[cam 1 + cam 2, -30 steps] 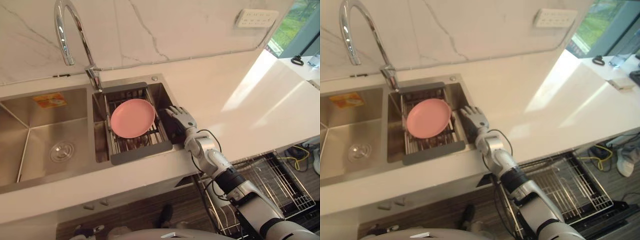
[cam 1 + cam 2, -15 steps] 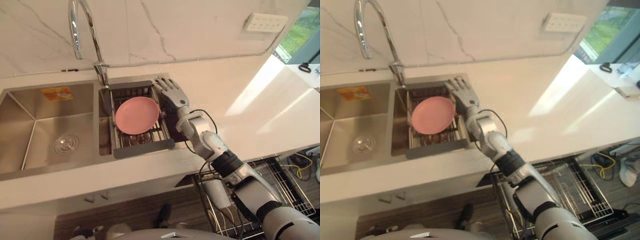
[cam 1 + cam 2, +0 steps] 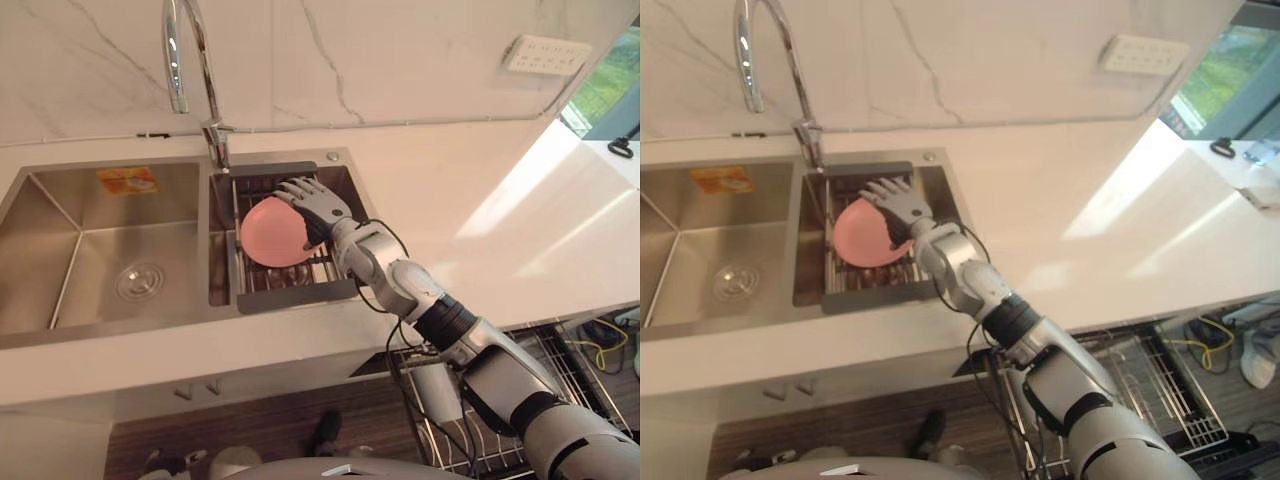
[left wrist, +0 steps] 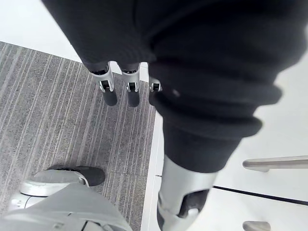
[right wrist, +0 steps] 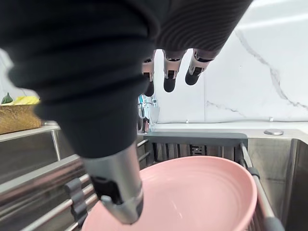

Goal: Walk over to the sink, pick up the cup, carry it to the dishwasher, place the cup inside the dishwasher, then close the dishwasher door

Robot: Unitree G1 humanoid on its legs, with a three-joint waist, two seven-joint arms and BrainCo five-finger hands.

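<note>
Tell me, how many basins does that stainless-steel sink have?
2. The wide stainless-steel basin on the left has a round drain; the narrower basin on the right holds a dark-framed wire rack with a round pink plate under the robot's right hand. None seem hidden.

Operator: Which items are obscured?

Technician: The right hand (image 3: pixel 314 207) covers the right edge of the round pink plate (image 3: pixel 268 236). Picture edges cut off the curved chrome tap (image 3: pixel 208 80) and the wire dishwasher rack (image 3: pixel 1185 400).
</note>
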